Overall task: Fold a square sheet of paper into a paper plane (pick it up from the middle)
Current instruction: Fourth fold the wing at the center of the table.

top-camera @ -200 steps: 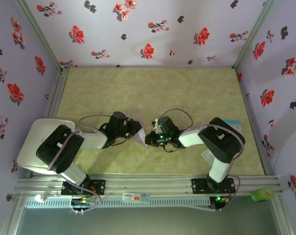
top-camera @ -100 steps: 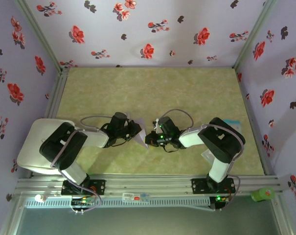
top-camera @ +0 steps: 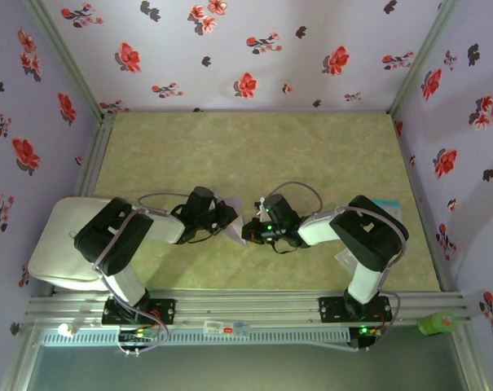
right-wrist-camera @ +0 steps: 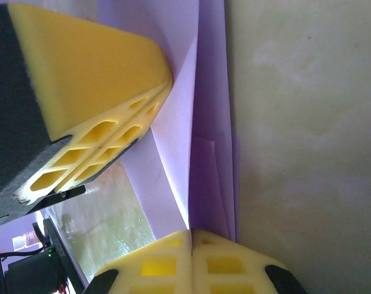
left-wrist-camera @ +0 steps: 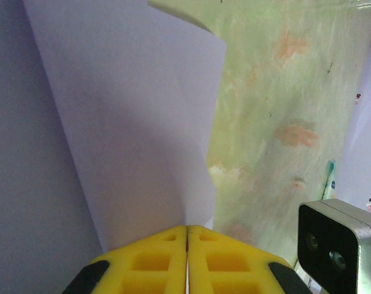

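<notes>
The square sheet of paper (top-camera: 234,229) is pale lavender, folded into layers with a sharp crease, and rests on the table's middle between both grippers. My left gripper (left-wrist-camera: 186,231) is shut on one edge of the paper (left-wrist-camera: 130,122), which rises from its yellow fingertips. My right gripper (right-wrist-camera: 191,234) is shut on the opposite edge, where stacked folded layers of paper (right-wrist-camera: 210,153) show. In the right wrist view the left gripper's yellow finger (right-wrist-camera: 93,79) presses against the paper. From above, the left gripper (top-camera: 227,218) and right gripper (top-camera: 247,231) nearly touch.
A green marbled table mat (top-camera: 254,147) lies inside floral walls. A small light-blue card (top-camera: 386,204) and a whitish plastic square (top-camera: 344,257) lie at the right, partly under the right arm. A green object (top-camera: 437,323) sits beyond the front rail.
The left arm's elbow has swung rightward toward the middle. Both grippers stay pinched together on the paper in the same spot.
</notes>
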